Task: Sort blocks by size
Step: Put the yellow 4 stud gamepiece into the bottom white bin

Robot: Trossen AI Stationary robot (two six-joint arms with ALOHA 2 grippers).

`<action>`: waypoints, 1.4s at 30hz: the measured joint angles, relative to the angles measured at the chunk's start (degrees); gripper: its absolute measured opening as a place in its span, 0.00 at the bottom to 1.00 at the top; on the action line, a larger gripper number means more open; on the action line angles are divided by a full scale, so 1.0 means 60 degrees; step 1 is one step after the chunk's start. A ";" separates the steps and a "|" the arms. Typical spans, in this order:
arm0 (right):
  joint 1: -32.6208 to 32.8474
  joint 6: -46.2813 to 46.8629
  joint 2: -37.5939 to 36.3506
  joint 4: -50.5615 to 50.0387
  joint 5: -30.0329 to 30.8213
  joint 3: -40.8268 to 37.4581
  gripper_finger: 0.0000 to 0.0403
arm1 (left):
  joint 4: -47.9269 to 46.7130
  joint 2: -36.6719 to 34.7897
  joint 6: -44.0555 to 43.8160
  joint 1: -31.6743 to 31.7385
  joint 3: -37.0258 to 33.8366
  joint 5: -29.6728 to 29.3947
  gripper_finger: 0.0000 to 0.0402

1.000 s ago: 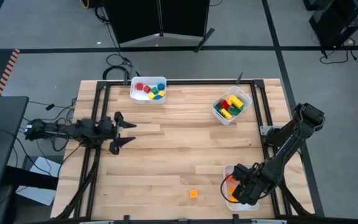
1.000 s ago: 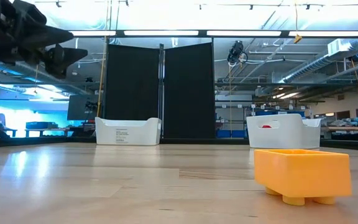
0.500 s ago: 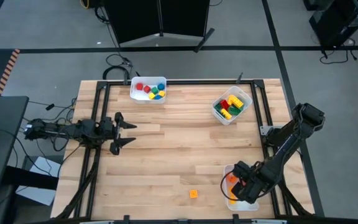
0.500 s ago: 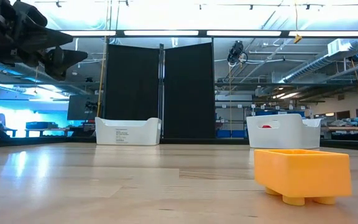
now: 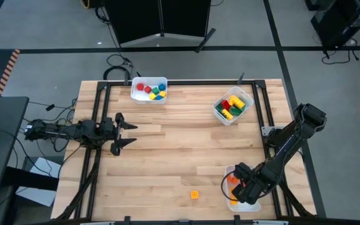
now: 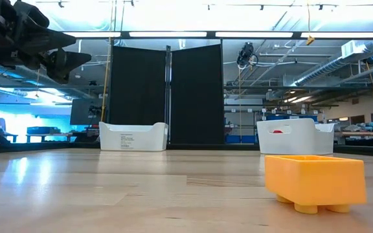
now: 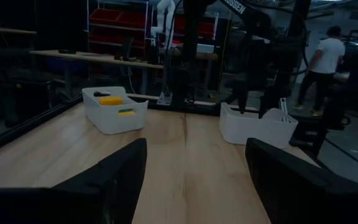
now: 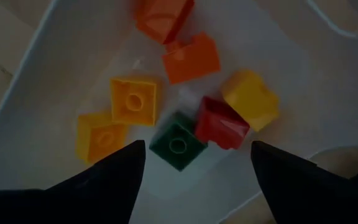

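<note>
Blocks (image 8: 178, 144) lie in the white bin (image 5: 232, 172) at about five o'clock on my surface (image 5: 180, 150), beneath my right pincer (image 5: 241, 192) — fingers spread, holding nothing. One orange block (image 5: 195, 194) sits loose at six o'clock. My left pincer (image 5: 129, 132) hangs at nine o'clock — released.
</note>
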 joint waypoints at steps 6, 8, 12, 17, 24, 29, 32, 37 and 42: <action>-0.0024 -0.0640 0.0000 -0.0217 0.0572 0.0159 0.75 | 0.0000 0.0000 -0.0003 0.0000 0.0000 0.0002 0.70; -0.0091 -0.0712 0.0000 -0.0755 0.0958 0.0531 0.74 | 0.0000 0.0000 -0.0003 0.0000 0.0000 0.0002 0.70; -0.0254 -0.1144 0.0000 -0.2535 0.2028 0.1843 0.71 | 0.0004 0.0000 -0.0003 0.0000 0.0000 0.0002 0.70; -0.0723 -0.2845 0.0046 -0.2578 0.3998 0.3541 0.67 | 0.0004 0.0004 -0.0003 0.0000 0.0000 0.0004 0.70; -0.1800 -0.7054 0.1790 -0.1966 0.3945 0.5310 0.65 | 0.0007 0.0004 -0.0003 0.0000 0.0000 0.0006 0.70; -0.2167 -0.9689 0.3454 -0.1931 0.3818 0.6567 0.65 | 0.0007 0.0004 -0.0003 0.0000 -0.0004 0.0006 0.70; -0.2300 -0.9801 0.4129 -0.1920 0.3799 0.6983 0.65 | 0.0007 0.0004 -0.0003 0.0000 -0.0004 0.0006 0.70; -0.2487 -0.9636 0.4908 -0.1635 0.3492 0.7060 0.66 | 0.0007 0.0004 -0.0003 0.0000 -0.0004 0.0006 0.70; -0.2681 -0.8920 0.5416 -0.0616 0.2244 0.7060 0.66 | 0.0008 0.0004 -0.0003 -0.0002 -0.0004 0.0006 0.70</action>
